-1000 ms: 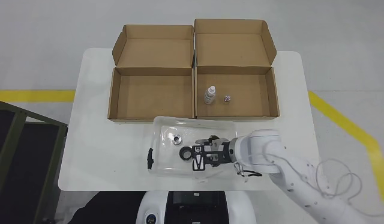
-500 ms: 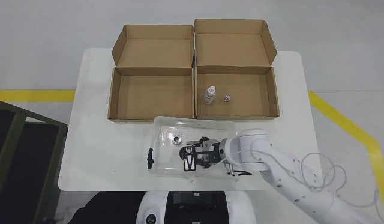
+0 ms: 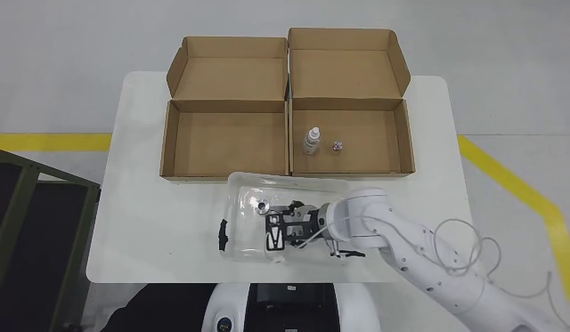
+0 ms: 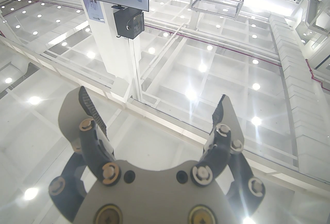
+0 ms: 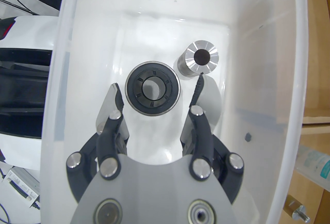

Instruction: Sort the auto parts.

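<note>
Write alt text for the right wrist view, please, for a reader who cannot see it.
The right gripper, open, hangs inside a clear plastic bin with its fingertips on either side of a black ring-shaped part lying flat, not touching it. A slotted silver cylinder stands close beside the ring, near one fingertip.

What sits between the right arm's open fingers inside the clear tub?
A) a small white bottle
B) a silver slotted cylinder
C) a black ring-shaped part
C: the black ring-shaped part lies between the right arm's fingers; the silver cylinder stands just outside one fingertip.
</note>
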